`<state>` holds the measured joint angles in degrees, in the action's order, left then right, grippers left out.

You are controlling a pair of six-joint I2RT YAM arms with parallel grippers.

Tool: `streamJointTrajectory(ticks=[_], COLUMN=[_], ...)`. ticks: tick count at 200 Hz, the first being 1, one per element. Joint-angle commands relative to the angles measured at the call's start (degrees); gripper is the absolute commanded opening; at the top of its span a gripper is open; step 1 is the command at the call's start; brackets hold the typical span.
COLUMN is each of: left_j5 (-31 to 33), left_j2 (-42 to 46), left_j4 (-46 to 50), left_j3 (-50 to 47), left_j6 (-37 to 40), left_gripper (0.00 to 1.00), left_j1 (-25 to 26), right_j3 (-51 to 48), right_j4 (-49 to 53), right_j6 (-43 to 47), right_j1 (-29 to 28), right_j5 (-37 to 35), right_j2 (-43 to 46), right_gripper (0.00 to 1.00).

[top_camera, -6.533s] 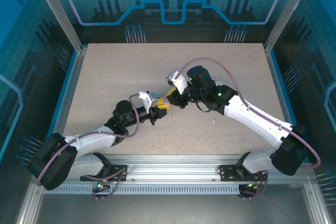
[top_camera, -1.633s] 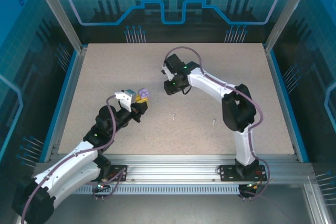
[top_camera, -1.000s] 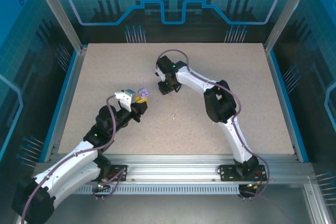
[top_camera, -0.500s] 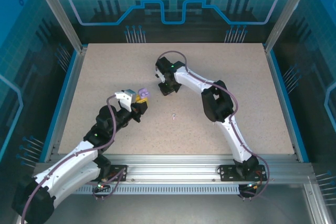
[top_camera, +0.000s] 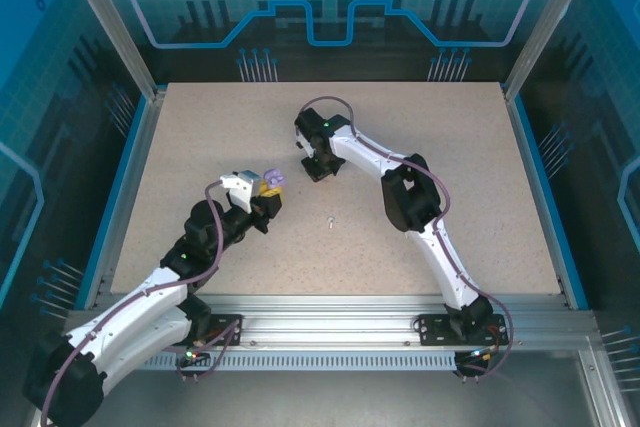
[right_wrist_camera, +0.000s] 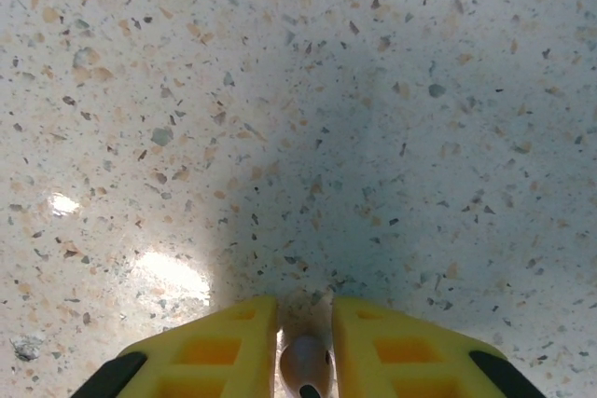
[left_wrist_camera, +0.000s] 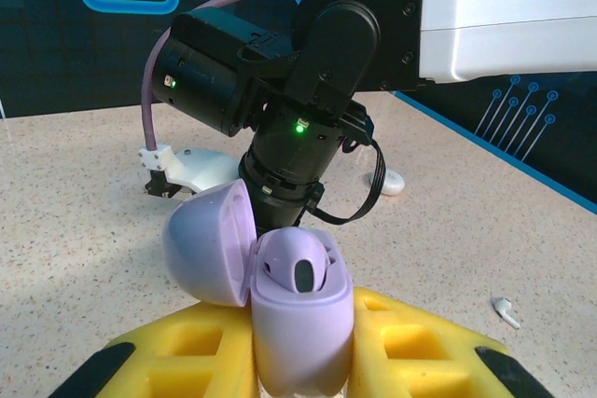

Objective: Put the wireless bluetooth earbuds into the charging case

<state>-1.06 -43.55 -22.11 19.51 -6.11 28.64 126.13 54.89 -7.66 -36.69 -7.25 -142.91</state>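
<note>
My left gripper [top_camera: 262, 190] is shut on the base of a pale purple charging case [left_wrist_camera: 300, 323], which it holds upright between yellow fingers [left_wrist_camera: 410, 342]. Its lid [left_wrist_camera: 207, 241] hangs open to the left, and one pale purple earbud [left_wrist_camera: 297, 266] sits in the case. My right gripper [top_camera: 312, 163] points straight down at the table just beyond the case. Between its yellow pads [right_wrist_camera: 392, 347] is a second small pale earbud [right_wrist_camera: 307, 359], pressed on both sides, low against the table. A white earbud [top_camera: 330, 220] lies loose on the table; the left wrist view has that white earbud [left_wrist_camera: 505, 310] at its right.
The right arm [top_camera: 405, 192] arches over the middle of the speckled table [top_camera: 200, 137], its elbow raised right of the centre. A small white rounded object [left_wrist_camera: 388, 182] lies on the table behind the right wrist. Blue walls and metal posts ring the table.
The right gripper's fingers have come down to the small earbud on the table. The right arm has come down to the table; the left arm and the case have moved to the left.
</note>
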Motion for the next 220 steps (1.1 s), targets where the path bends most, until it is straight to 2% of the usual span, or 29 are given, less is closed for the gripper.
streamJointTrajectory(ticks=[1,40,94,172,220], left_j5=[0.6,0.4,0.2,-0.2,-0.1], left_j2=[0.0,-0.1,-0.4,-1.4,-1.1], left_j4=[-1.1,-1.3,-1.7,-2.6,-2.3], left_j3=[-0.7,-0.8,-1.1,-0.7,-0.7], left_j6=[-0.5,-0.6,-1.0,-0.9,-1.0], left_gripper=[0.25,0.25,0.25,0.25,0.25], left_j1=[-0.4,-0.4,-0.4,-0.5,-0.4], right_j3=[1.4,1.1,0.3,-1.1,-1.6], right_j4=[3.6,5.1,5.6,6.4,6.5], right_j6=[-0.5,-1.2,-1.5,-2.2,-2.5], right_j1=[0.7,0.7,0.7,1.0,1.2], right_j5=[-1.8,-2.1,-2.2,-1.4,-1.4], right_j2=[-1.9,-1.2,-0.7,0.2,0.5], right_gripper=[0.22,0.25,0.24,0.27,0.2])
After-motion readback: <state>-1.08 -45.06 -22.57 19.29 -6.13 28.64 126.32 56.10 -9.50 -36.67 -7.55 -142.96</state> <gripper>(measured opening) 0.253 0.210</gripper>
